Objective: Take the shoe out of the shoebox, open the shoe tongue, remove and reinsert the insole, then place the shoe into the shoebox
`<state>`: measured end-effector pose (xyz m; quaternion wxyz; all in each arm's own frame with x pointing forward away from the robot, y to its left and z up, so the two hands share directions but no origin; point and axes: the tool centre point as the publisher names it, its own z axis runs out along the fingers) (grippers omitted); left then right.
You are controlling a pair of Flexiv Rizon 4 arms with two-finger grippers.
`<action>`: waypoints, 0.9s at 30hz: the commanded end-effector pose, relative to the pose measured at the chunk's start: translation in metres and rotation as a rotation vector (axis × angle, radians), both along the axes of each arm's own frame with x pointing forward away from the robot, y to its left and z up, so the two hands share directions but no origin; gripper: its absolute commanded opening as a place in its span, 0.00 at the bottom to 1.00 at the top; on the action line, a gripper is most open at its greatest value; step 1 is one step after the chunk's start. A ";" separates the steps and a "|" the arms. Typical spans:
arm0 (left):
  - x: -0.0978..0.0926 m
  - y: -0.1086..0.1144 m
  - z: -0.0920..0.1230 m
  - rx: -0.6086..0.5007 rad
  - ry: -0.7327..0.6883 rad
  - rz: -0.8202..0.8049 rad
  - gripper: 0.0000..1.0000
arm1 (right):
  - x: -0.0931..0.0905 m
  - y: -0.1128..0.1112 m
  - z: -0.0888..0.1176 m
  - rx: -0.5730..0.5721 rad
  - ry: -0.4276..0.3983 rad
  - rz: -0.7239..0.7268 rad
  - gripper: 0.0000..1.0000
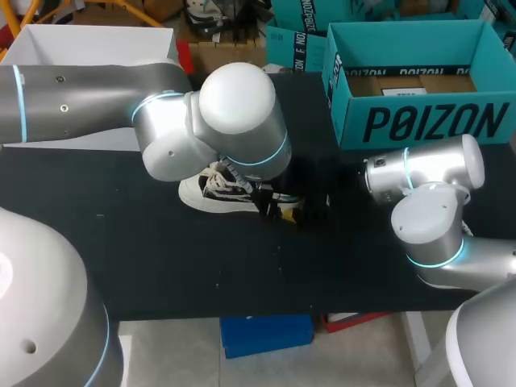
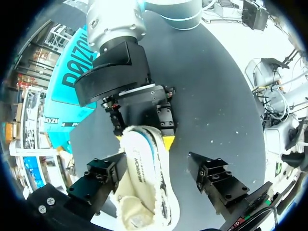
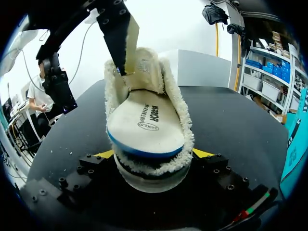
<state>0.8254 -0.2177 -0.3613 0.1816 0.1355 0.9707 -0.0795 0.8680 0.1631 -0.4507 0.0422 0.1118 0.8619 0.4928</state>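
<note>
Insole (image 3: 144, 120) sits raised in the shoe (image 3: 154, 179) my right gripper (image 3: 154, 154) clamps, so removal seems underway. My wide-open, empty left gripper (image 2: 156, 171) must pinch it.

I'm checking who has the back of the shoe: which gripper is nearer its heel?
Right. The right gripper clasps the shoe at its heel; the left gripper is open farther along, one finger at the tongue.
</note>
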 end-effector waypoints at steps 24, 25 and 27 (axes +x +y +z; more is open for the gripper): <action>0.041 -0.041 -0.022 -0.054 -0.003 -0.006 0.69 | 0.003 0.001 -0.006 -0.004 0.002 -0.003 0.00; 0.043 -0.041 -0.021 -0.055 -0.006 -0.005 0.69 | 0.003 0.001 -0.006 -0.004 0.002 -0.003 0.00; 0.048 -0.040 -0.020 -0.055 -0.012 -0.001 0.71 | 0.003 0.001 -0.006 -0.004 0.002 -0.003 0.00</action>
